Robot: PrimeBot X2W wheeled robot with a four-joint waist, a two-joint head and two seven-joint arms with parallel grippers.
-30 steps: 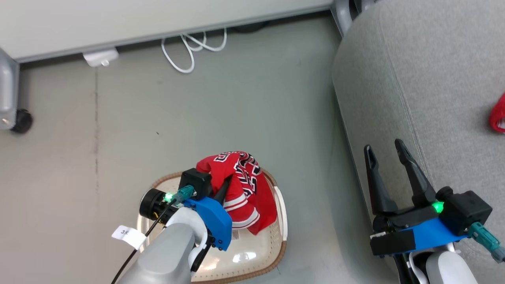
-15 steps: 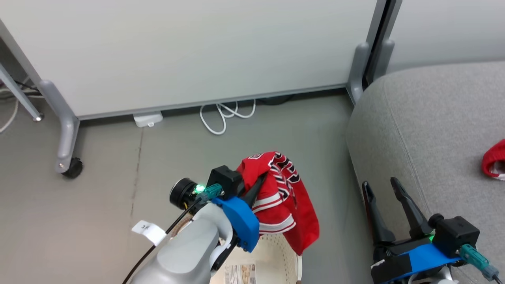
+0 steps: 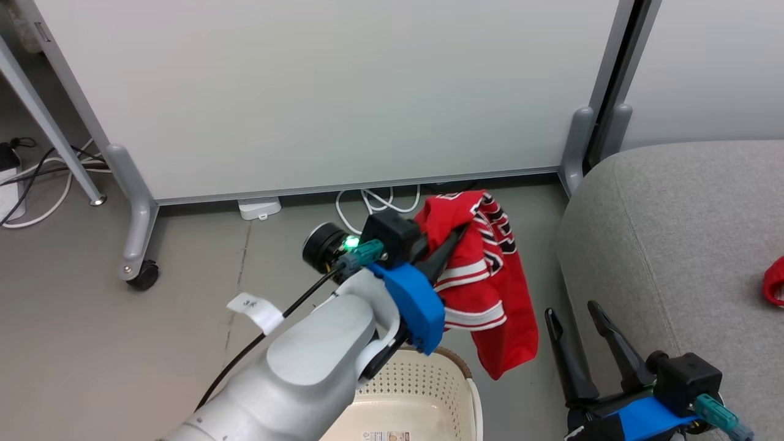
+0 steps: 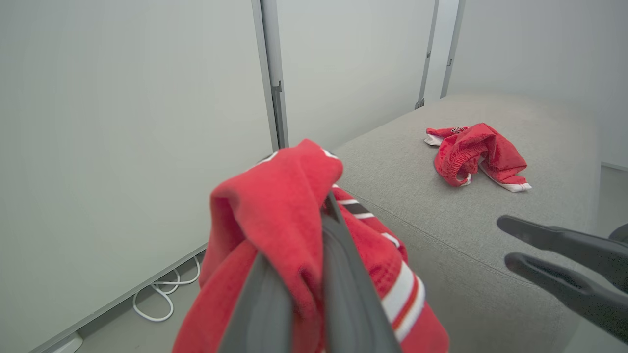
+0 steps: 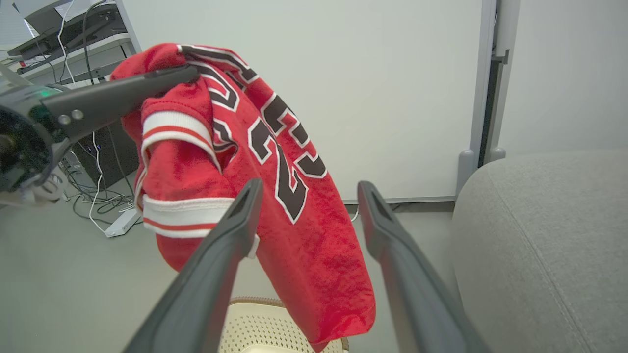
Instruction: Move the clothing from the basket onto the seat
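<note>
Left gripper [image 3: 458, 237] clamped on the red, white-striped fabric jersey [image 3: 490, 288].
The jersey drapes beneath the grip, seemingly clear of the cream perforated plastic basket [image 3: 422, 383].

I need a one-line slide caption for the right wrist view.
Left gripper holds the red jersey clear of the basket, near the seat; right gripper open.

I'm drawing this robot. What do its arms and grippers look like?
The left gripper and right gripper each have two dark fingers, a blue mount, a black box and a teal plug. The left forearm is pale grey, with a black cable and white tag.
</note>
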